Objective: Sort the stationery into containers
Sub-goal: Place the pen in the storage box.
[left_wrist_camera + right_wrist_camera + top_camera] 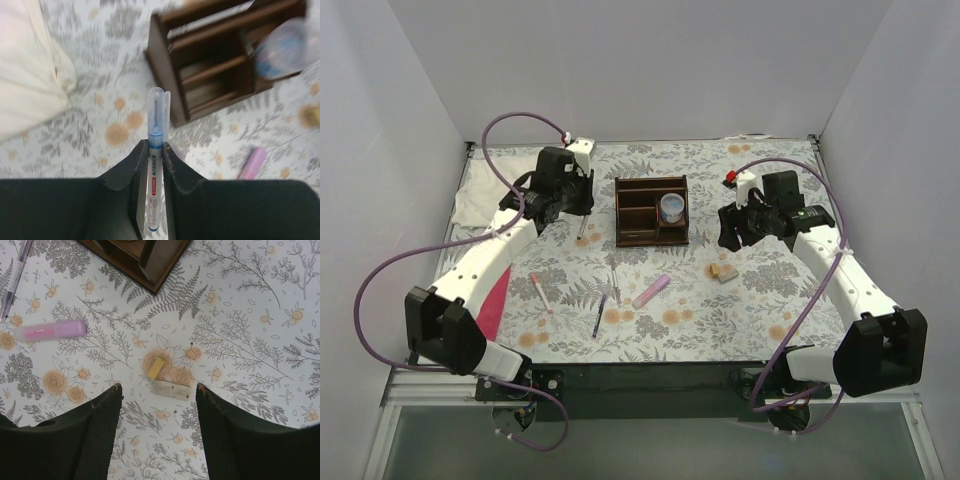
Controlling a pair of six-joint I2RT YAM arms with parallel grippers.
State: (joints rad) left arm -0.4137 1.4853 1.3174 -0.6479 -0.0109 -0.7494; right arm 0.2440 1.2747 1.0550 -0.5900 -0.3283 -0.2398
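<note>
My left gripper (578,216) is shut on a blue capped pen (156,125) and holds it above the mat, left of the dark brown organiser (652,212); the organiser also shows in the left wrist view (215,60). A bluish round cup (671,208) stands in one of its compartments. My right gripper (159,387) is open and empty over a small yellow block (156,367) and a pale speckled block (172,389). A pale pink bar (652,291), a purple pen (599,314) and a pink-and-white pen (540,291) lie on the mat.
A white folded cloth (480,195) lies at the far left. A flat magenta object (495,300) lies under the left arm. A small red part (730,178) sits on the right arm, at the end of its cable. White walls close in the mat on three sides.
</note>
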